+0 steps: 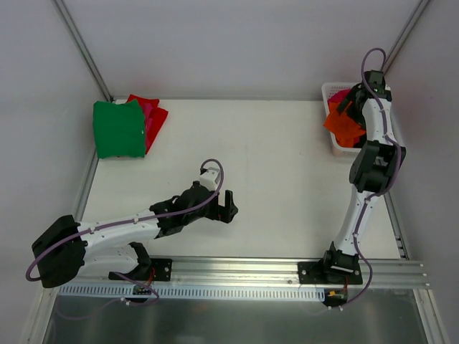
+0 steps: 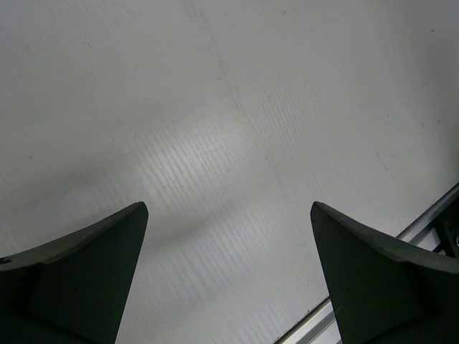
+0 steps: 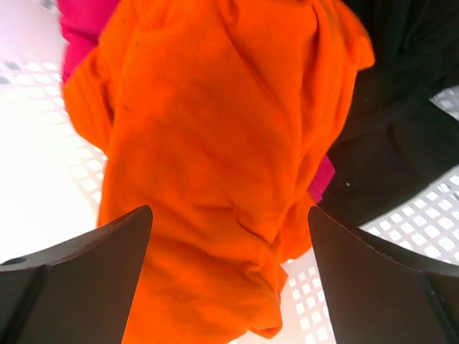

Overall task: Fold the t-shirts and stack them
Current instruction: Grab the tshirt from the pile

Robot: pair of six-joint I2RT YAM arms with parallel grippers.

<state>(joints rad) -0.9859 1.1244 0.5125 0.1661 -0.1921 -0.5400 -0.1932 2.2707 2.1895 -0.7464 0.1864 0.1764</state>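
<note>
The table (image 1: 272, 165) offers open surface mid-way, likely for folding; the left gripper (image 2: 229, 208) hangs over it, spread wide and holding nothing. One basket (image 1: 327, 92) at the far right corner holds three loose tees: the orange t-shirt (image 3: 215, 165) on top, one black t-shirt (image 3: 401, 107) and one magenta t-shirt (image 3: 79, 29). The right gripper (image 3: 229, 211) is poised above the orange, wide apart, seemingly ready to pick. At the far left, the green t-shirt (image 1: 118, 129) lies partly over the red t-shirt (image 1: 154, 115), apparently the start of the stack.
</note>
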